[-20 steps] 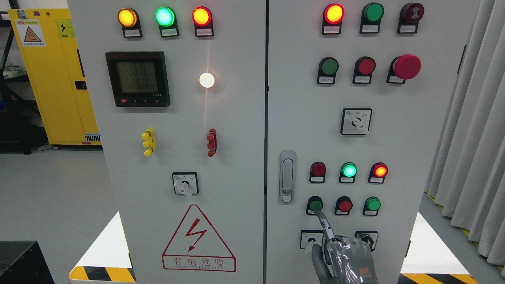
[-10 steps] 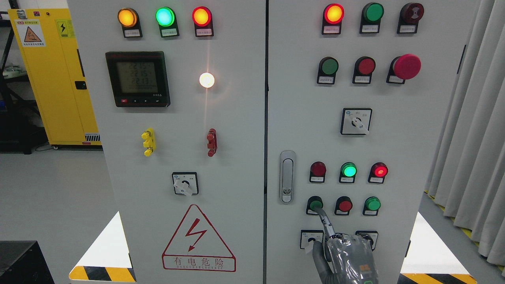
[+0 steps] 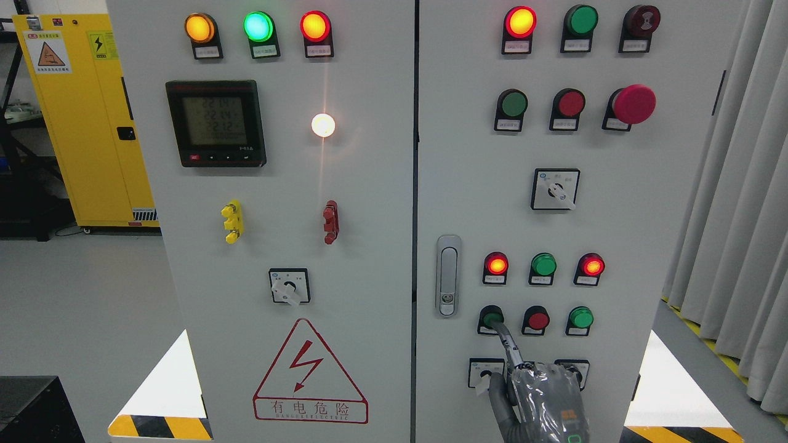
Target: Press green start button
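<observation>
The green start button [image 3: 490, 318] is the left one in the lower row of three on the right cabinet door [image 3: 615, 234]. My right hand [image 3: 542, 400], in a grey glove under clear wrap, comes up from the bottom edge right of the middle. Its index finger [image 3: 508, 346] is stretched out with the tip on the green button; the other fingers are curled and hold nothing. Above the button, the left lamp [image 3: 496, 264] glows red, the middle green lamp [image 3: 543, 264] is dark, and the right lamp [image 3: 591, 266] glows red. The left arm is out of view.
A red button [image 3: 538, 320] and another green button [image 3: 580, 317] sit right of the pressed one. Selector switches [image 3: 486, 373] lie beside the hand. A door handle [image 3: 448, 275] is to the left. Grey curtains [image 3: 739, 215] hang at right, a yellow cabinet [image 3: 86, 123] at left.
The green lamp above the button row went dark and the red lamp to its left lit up. My index fingertip stays on the green button; the hand shifted slightly.
</observation>
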